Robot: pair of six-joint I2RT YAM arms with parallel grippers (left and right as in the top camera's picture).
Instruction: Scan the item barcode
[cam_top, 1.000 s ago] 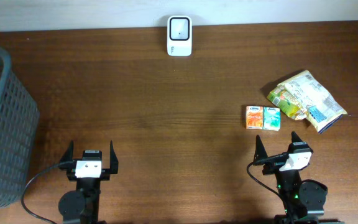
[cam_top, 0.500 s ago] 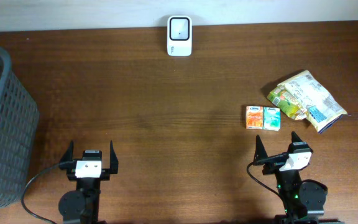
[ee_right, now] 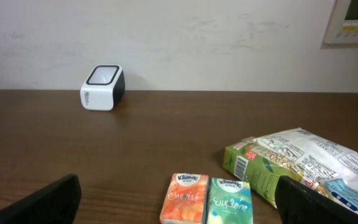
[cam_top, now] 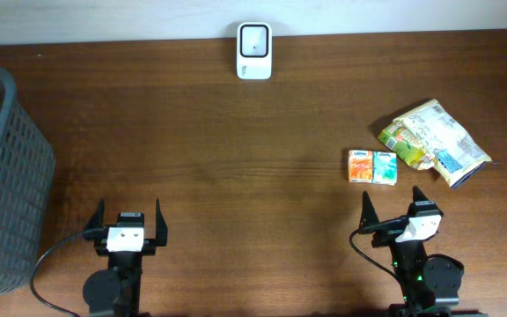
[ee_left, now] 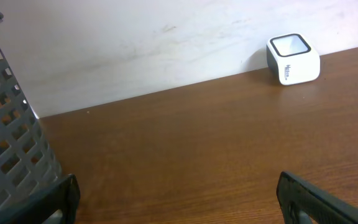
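A twin tissue pack, orange and teal (cam_top: pixel 373 166) (ee_right: pixel 207 200), lies flat on the table right of centre. Beside it lie a green carton (cam_top: pixel 400 143) (ee_right: pixel 258 170) with a barcode on its end and a pale snack bag (cam_top: pixel 440 139) (ee_right: pixel 319 160). The white barcode scanner (cam_top: pixel 254 50) (ee_left: pixel 293 59) (ee_right: pixel 102 88) stands at the table's far edge. My right gripper (cam_top: pixel 396 211) (ee_right: pixel 178 214) is open just in front of the tissue pack, holding nothing. At the front left, my left gripper (cam_top: pixel 129 223) (ee_left: pixel 178 208) is open over bare wood.
A grey slatted basket (cam_top: pixel 3 176) (ee_left: pixel 11 146) stands at the table's left edge, close to the left gripper. A white wall (ee_right: pixel 179 37) rises behind the table's far edge.
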